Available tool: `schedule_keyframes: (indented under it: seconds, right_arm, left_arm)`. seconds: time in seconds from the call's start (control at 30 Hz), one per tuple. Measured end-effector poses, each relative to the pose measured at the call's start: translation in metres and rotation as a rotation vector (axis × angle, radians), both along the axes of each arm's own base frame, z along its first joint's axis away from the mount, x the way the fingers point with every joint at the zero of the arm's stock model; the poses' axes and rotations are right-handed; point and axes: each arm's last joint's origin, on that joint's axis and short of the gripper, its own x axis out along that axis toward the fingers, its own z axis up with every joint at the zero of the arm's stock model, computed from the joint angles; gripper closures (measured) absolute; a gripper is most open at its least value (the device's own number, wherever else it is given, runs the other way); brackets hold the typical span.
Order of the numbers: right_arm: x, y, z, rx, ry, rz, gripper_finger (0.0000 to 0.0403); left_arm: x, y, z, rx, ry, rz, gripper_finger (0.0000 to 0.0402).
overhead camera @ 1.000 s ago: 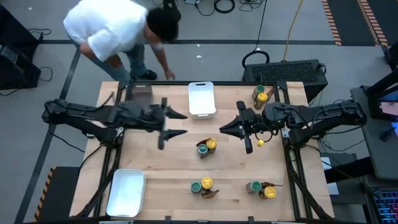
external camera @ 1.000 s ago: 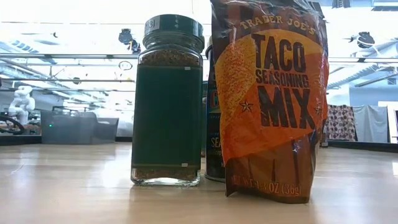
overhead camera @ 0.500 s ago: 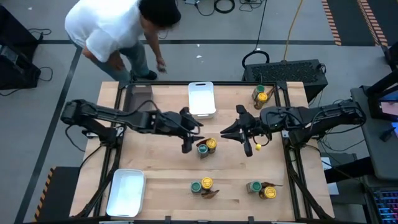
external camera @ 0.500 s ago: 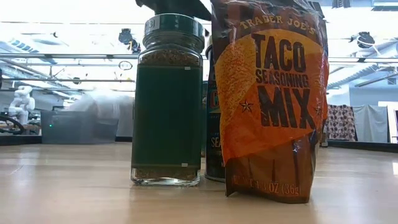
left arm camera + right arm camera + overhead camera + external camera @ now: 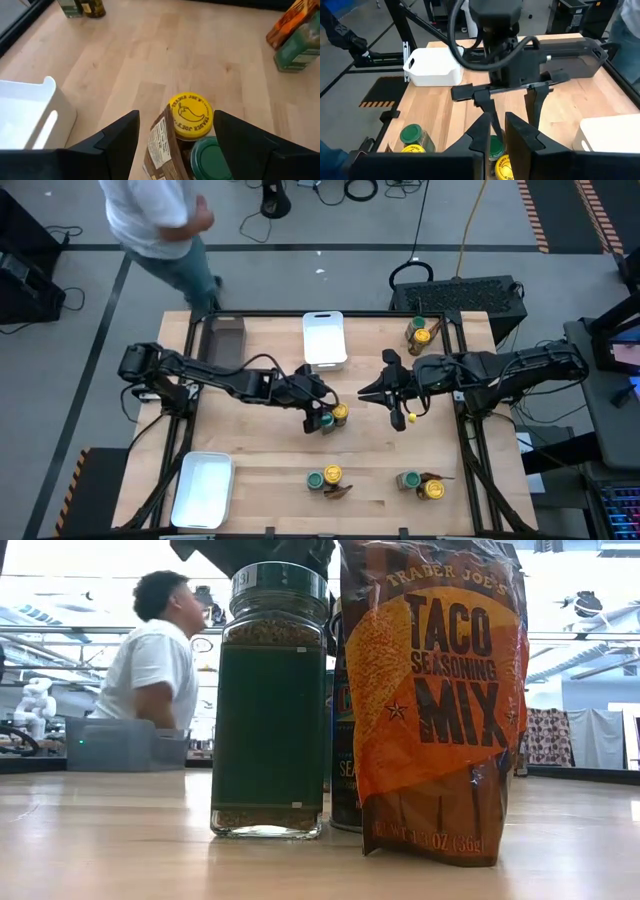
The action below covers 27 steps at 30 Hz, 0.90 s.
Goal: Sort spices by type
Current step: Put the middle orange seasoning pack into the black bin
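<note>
Sorting barely begun: both white trays [image 5: 324, 338] empty, four mixed clusters left. Left gripper [image 5: 322, 418] spread over centre-frame yellow-lidded jar [image 5: 189, 115]; right gripper [image 5: 385, 394] fingers together, empty.

The wooden table [image 5: 260, 450] carries 2 white trays [image 5: 324, 338], perhaps 4 spice clusters [image 5: 327, 477].

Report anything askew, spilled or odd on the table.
Nothing spilled or damaged. One thing askew: the brown packet in the middle cluster leans tilted against the yellow-lidded jar, between the left hand's open fingers.
</note>
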Motion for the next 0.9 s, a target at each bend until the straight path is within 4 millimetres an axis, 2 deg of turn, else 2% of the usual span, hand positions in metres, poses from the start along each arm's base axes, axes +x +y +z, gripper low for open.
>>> schedule_keyframes:
  seconds: [0.23,0.9]
  right_arm:
    - [0.0,0.0,-0.001,-0.008,0.012,0.003,0.0362]
    - [0.0,0.0,-0.001,-0.009,0.011,0.001,0.0362]
  left_arm:
    - [0.006,-0.001,-0.019,0.005,0.062,0.001,0.0143]
    - [0.002,0.002,-0.032,0.048,0.132,0.043,0.0143]
